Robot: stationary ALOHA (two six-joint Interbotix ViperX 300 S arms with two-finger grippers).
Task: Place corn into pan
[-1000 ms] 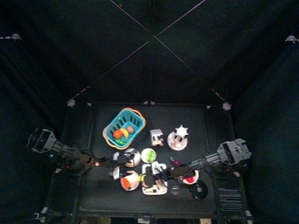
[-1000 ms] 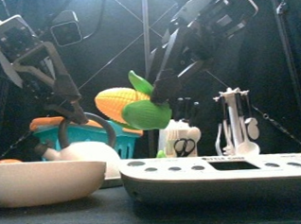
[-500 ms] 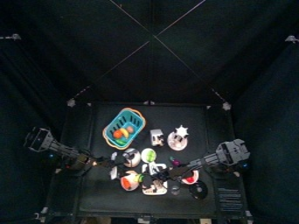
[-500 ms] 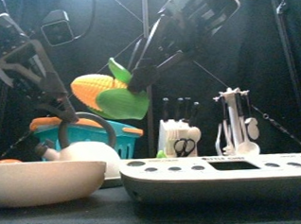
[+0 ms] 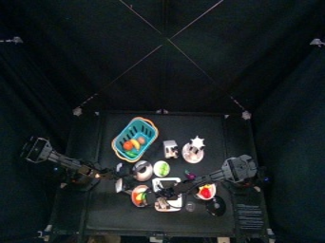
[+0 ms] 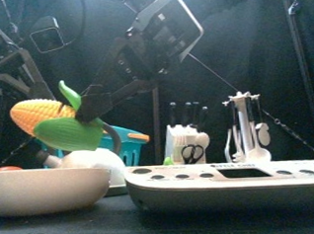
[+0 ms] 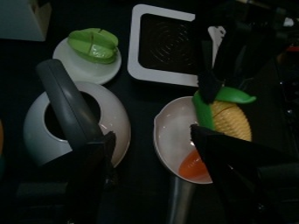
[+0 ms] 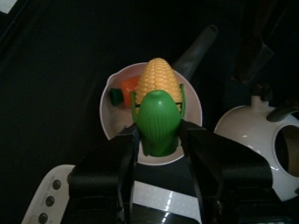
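Note:
My right gripper [image 8: 160, 131] is shut on the yellow corn cob with green husk [image 8: 158, 92]. It holds the corn just above the white-lined pan [image 8: 193, 112], which has an orange thing [image 8: 121, 88] in it. In the front view the corn [image 6: 43, 119] hangs from the right gripper [image 6: 93, 99] over the cream pan [image 6: 38, 190] at the near left. The left wrist view shows the corn [image 7: 236, 122] at the pan's rim [image 7: 173, 131]. My left gripper [image 7: 149, 144] is open and empty, over the kettle and the pan. In the top view it [image 5: 109, 176] is at the left.
A white kettle with a black handle [image 7: 68, 122] stands beside the pan. A green thing on a white dish [image 7: 93, 48] and a white square toy stove lie beyond. A blue basket [image 5: 133, 136], a knife block [image 6: 188, 143] and a white utensil rack [image 6: 248, 132] stand behind.
My right gripper has carried the corn down and to the left in the front view, to above the pan. My left arm has drawn back towards the left.

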